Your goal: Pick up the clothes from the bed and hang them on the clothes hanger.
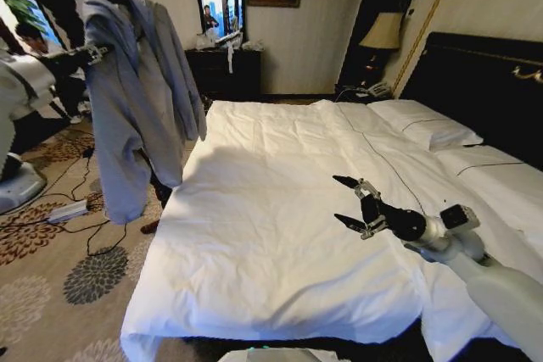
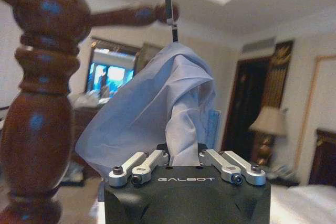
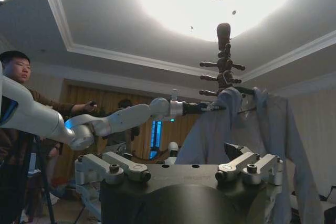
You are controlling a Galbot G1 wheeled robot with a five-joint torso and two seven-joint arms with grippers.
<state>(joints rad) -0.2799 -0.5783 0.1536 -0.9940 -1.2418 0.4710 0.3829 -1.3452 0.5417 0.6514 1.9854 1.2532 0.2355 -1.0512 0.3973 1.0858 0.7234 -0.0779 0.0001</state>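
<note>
Blue-grey, thin and softly creased, the clothes (image 1: 136, 99) hang off the floor just beside the foot corner of the bed (image 1: 280, 235), draped from a dark turned-wood pole (image 2: 37, 119) whose beaded, lathe-cut column and stubby pegs look glossy brown in the left wrist view. That same view shows what the head view does not: a thin silver wire hook of the clothes hanger (image 2: 169, 3) rising out of the shirt's collar and reaching up to one of the pole's pegs, with the fabric bunched into a peak below it. The hanger's shoulders are hidden under the cloth. The left gripper (image 1: 92, 55) is held out level at the shirt's upper edge, away from the bed; its jaws are closed on the cloth. The right wrist view takes in the whole white left arm reaching to the shirt, and the pole's knobbed top above the two drooping sleeves. The right gripper (image 1: 348, 203) hovers over the smooth white duvet near the middle of the bed, black jaws spread wide with nothing between them. White pillows (image 1: 424, 129) lie against the tall black headboard (image 1: 475, 82).
</note>
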